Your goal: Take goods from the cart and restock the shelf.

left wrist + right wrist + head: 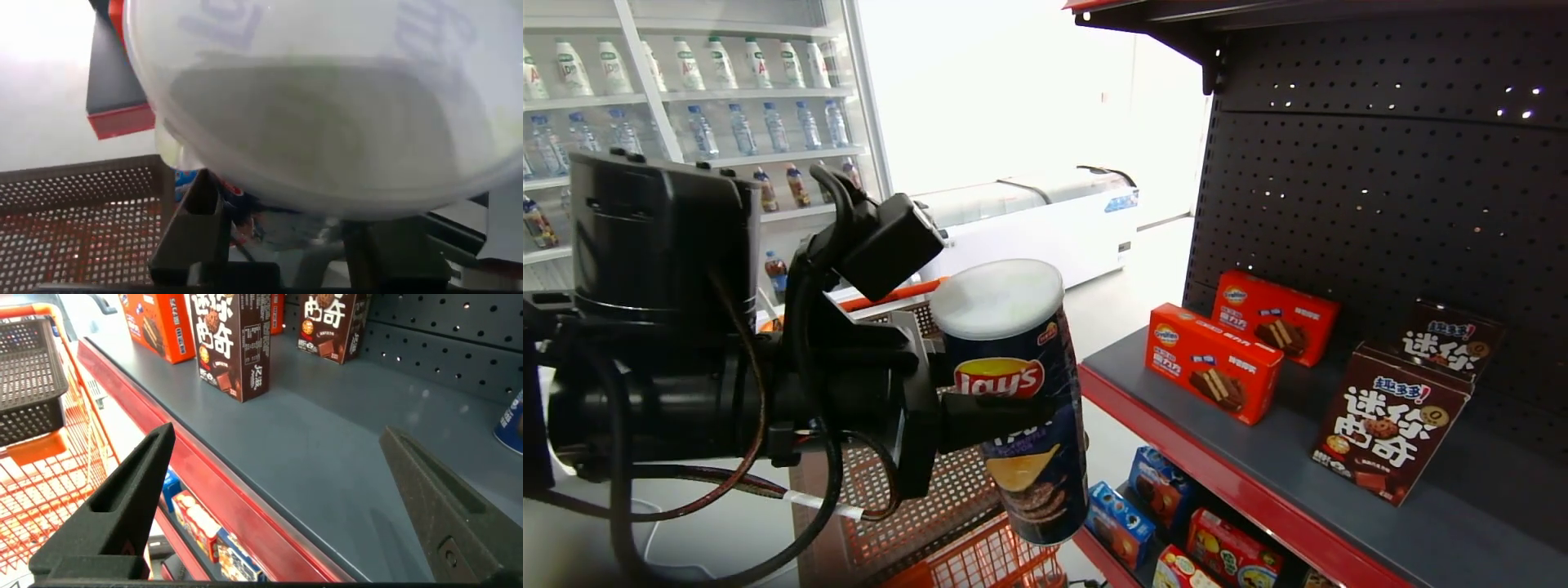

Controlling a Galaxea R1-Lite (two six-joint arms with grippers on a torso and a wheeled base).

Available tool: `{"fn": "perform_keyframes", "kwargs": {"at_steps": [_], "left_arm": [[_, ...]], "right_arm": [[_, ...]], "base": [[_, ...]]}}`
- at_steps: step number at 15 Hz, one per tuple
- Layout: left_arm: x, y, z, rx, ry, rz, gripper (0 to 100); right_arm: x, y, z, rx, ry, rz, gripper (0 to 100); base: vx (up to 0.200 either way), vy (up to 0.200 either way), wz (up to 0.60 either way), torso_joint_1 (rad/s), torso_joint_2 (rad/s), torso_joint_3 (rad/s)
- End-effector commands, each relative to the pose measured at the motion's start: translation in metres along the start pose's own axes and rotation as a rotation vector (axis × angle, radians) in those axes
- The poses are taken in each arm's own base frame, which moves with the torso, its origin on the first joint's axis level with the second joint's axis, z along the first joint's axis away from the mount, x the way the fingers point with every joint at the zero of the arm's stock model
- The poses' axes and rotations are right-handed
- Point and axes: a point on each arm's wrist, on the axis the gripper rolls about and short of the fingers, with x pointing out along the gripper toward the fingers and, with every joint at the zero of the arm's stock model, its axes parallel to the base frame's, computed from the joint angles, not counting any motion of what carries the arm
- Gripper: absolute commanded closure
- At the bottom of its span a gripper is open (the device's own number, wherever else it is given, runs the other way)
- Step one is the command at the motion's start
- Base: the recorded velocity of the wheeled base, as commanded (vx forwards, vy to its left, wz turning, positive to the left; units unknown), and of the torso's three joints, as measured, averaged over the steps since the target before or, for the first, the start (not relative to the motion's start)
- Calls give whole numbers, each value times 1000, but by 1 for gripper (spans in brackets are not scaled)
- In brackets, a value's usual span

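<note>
Our left end effector [1013, 429] grips the can [1001, 371] upright above the cart [968, 563], beside the shelf [1462, 523]; the right end effector [278, 506] gapes wide. We judge the can picked, not yet shelved.

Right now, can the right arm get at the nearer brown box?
Probably yes: the right end effector is open and empty, with only bare shelf between it and the nearer brown box.

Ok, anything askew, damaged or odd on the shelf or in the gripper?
Nothing stands out: the left gripper holds the dark-blue cylindrical chips can roughly upright; red cardboard boxes and brown cardboard boxes stand orderly on the grey shelf.
</note>
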Motion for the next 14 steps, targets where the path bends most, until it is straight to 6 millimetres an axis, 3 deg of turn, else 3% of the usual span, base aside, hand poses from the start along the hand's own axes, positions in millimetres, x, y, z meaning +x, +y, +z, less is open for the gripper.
{"fn": "perform_keyframes", "kwargs": {"at_steps": [1, 4, 7, 14], "left_arm": [[-9, -8, 5, 20, -27, -17, 100], [-26, -19, 6, -5, 10, -78, 100], [-27, -18, 10, 5, -6, -75, 100], [-27, -21, 7, 2, 1, -108, 100]], "right_arm": [[0, 0, 0, 0, 0, 0, 0], [0, 0, 0, 0, 0, 0, 0], [0, 0, 0, 0, 0, 0, 0], [0, 0, 0, 0, 0, 0, 0]], "base": [[0, 0, 0, 0, 0, 0], [0, 0, 0, 0, 0, 0], [0, 0, 0, 0, 0, 0], [0, 0, -600, 2, 5, 3]]}}
